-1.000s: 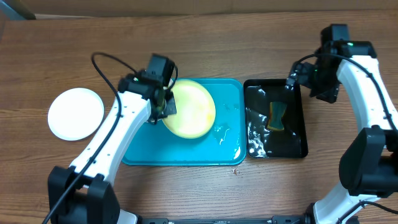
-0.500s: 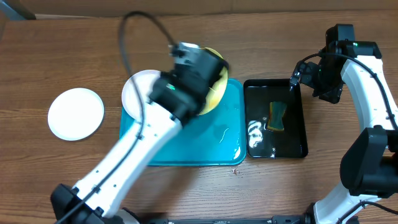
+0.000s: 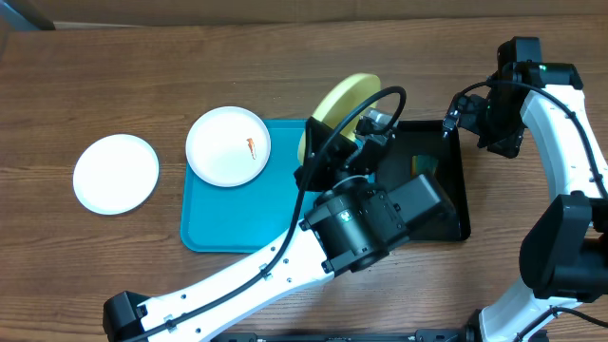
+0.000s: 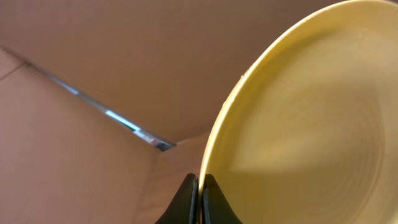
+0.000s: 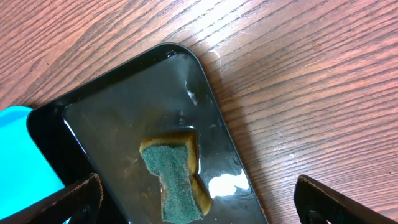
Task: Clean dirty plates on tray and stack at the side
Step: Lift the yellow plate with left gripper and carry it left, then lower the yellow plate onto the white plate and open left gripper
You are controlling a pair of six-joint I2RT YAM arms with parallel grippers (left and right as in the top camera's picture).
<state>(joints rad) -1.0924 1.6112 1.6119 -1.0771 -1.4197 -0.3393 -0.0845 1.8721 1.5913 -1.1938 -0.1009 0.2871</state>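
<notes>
Plates are seen in three places. The pale yellow plate (image 3: 344,103) is held raised and on edge over the 1 o'clock corner of the turquoise tray (image 3: 237,223). In the left wrist view its rim is seen pinched between the closed fingers of the left gripper (image 4: 199,186). A white plate (image 3: 228,144) marked with a small orange-red smear (image 3: 251,147) is laid flat at the tray's 10 o'clock corner, its rim overhanging the tray's edge. A second white plate (image 3: 116,173) is set on the wooden table (image 3: 95,76) at 9 o'clock from the tray, apart from it. A glossy black tray (image 3: 458,180) is placed just beside the turquoise tray at 3 o'clock, and a green-faced sponge (image 5: 177,180) is lying in it. The right gripper (image 5: 198,186) is held over that tray's 1 o'clock corner, its fingers spread wide and gripping nothing.
</notes>
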